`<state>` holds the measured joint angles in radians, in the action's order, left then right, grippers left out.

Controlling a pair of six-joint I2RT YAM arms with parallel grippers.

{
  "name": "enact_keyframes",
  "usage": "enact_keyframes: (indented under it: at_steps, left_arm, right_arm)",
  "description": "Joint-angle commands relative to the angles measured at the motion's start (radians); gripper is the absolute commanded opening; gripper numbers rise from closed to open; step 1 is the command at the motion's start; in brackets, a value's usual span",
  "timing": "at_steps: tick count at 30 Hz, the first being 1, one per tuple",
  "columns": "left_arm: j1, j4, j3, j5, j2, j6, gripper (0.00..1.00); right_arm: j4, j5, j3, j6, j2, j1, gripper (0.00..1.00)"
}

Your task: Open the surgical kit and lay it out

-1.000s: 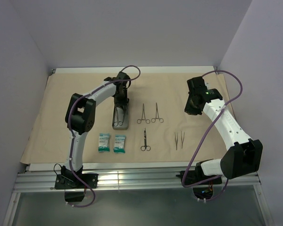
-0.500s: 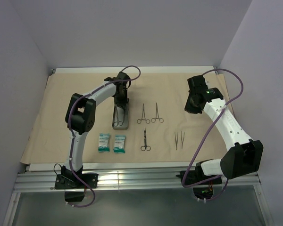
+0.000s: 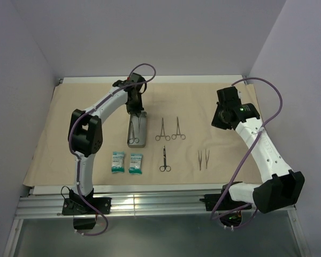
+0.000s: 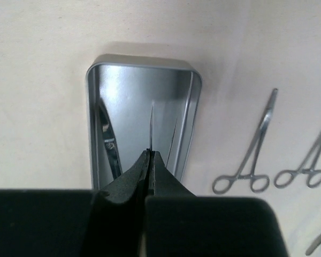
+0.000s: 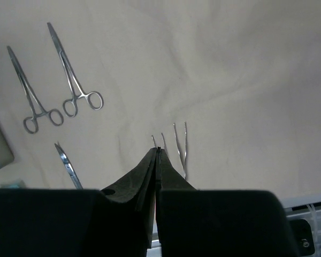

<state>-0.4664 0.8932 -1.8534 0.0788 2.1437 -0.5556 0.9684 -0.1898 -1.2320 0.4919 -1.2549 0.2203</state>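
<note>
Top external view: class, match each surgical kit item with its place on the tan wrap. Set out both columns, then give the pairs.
Items:
1 metal tray
2 packets
3 tweezers
4 lone scissors

Places:
A right end of the near row
B between packets and tweezers
C left of the paired forceps
D left end of the near row

Pairs: 1-C, 2-D, 3-A, 4-B
</note>
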Motion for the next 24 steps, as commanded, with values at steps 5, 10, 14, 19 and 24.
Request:
enact_keyframes:
  at_steps: [5,10,14,19,24]
  left_arm:
    - [-0.032,0.043,-0.026,0.016,-0.171,-0.073,0.0]
    - [-0.178,0.004,0.016,-0.014,-0.212,-0.193,0.0]
    - [-0.343,-0.053,0.048,-0.02,-0.185,-0.321,0.0]
    - [-0.472,-0.077,0.002,-0.039,-0.082,-0.441,0.0]
    - [-0.528,-0.114,-0.036,-0.039,-0.012,-0.518,0.0]
  right_arm:
    - [0.036,0.007,-0.029,-0.006,0.1,0.008,0.06]
    - [0.062,0.018,0.002,0.048,0.176,0.007,0.06]
    - [0.072,0.082,0.034,0.074,0.258,0.007,0.06]
    - [0.119,0.148,0.034,0.085,0.383,0.007,0.07]
    - [0.185,0.139,0.025,0.053,0.46,0.007,0.07]
